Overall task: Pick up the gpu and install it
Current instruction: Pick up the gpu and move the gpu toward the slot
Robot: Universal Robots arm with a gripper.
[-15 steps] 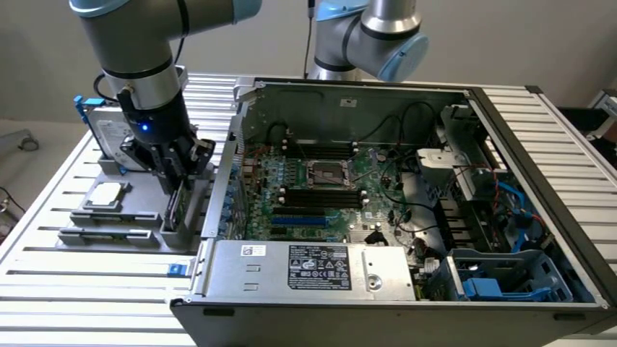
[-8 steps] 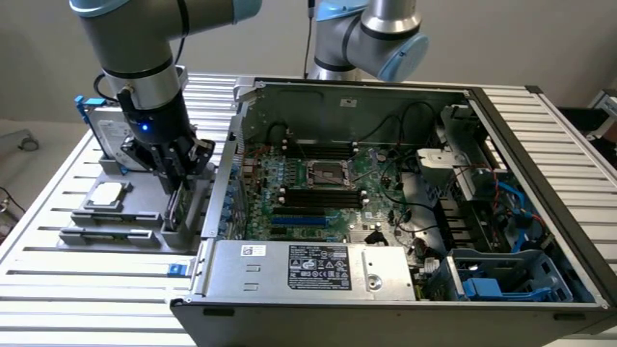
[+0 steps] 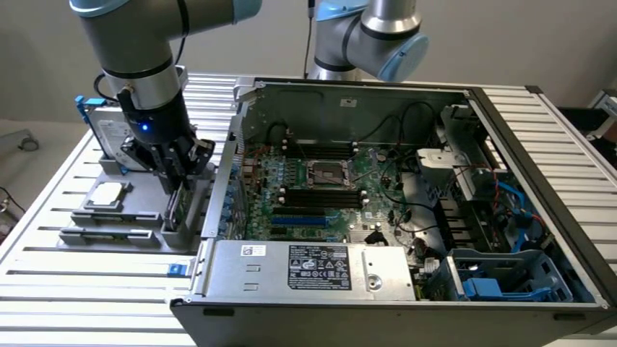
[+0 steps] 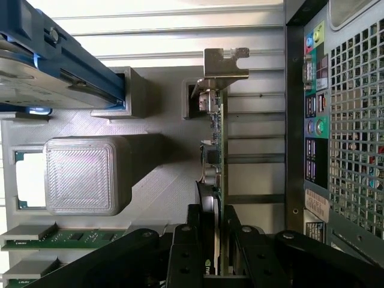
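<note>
Over the slatted metal table, the pincer clasps the gpu.

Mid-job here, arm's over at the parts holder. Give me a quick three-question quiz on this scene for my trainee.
1. True or false: the gpu is already seated in the motherboard.
2. The gripper is nearest to: A the blue-framed hard drive; B the gpu; C the power supply.
3. Fill in: in the exterior view, the grey parts holder lies to the open computer case's ____.
Key: 1 false, it stands on edge in the holder. 2 B. 3 left.
</note>
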